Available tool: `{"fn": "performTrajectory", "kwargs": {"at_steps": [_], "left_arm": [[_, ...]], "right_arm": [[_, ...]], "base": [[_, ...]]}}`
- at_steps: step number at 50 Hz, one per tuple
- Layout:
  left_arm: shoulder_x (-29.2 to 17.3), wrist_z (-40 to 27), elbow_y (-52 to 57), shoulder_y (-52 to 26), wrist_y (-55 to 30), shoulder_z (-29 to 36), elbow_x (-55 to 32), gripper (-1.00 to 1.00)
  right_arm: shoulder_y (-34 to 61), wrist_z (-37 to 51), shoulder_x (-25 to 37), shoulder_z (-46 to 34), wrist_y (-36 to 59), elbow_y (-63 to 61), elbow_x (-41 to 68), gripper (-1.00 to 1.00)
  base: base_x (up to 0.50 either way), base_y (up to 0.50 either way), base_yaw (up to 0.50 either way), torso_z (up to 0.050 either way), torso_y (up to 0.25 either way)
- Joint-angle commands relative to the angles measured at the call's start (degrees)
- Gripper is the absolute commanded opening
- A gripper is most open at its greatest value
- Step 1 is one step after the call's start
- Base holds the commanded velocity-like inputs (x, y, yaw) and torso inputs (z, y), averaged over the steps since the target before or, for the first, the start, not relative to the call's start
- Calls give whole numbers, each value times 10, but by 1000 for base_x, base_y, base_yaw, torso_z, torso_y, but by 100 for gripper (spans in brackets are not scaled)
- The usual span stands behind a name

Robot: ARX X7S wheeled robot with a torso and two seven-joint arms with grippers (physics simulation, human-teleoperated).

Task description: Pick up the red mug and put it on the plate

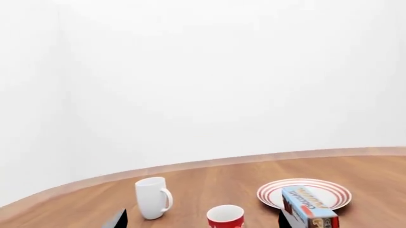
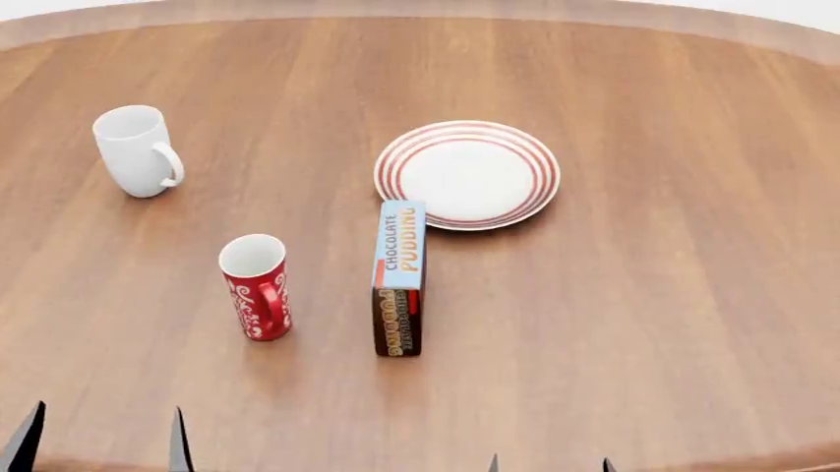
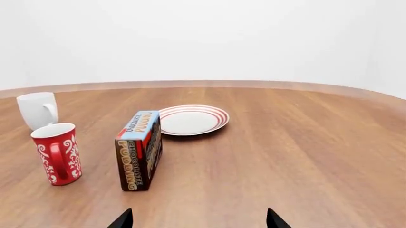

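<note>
The left hand hovers at the counter's near edge, fingers apart, holding and touching nothing. The right hand beside it is likewise spread and empty. The red mug stands upright just ahead of the left hand, the nearer one. The plate lies farther in, past a pudding box.
</note>
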Motion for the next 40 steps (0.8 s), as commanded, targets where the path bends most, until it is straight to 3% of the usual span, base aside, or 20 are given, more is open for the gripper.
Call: {"fn": "performTrajectory", "kwargs": {"at_steps": [1,20,40], "left_arm": [[-5,-23,-15,-5,35,6,15,100],[-16,-26,-17,-7,38,21,11,100],[-23,-30,-15,-8,34,32,-1,100]], "right_arm": [[1,6,6,-7,-2,1,6,100],[-2,6,16,-17,-22,-1,18,100],[-1,5,25,-30,-27,0,27,100]], "base": [[0,0,0,0,0],[0,8,0,0,0],[2,150,0,0,0]]}}
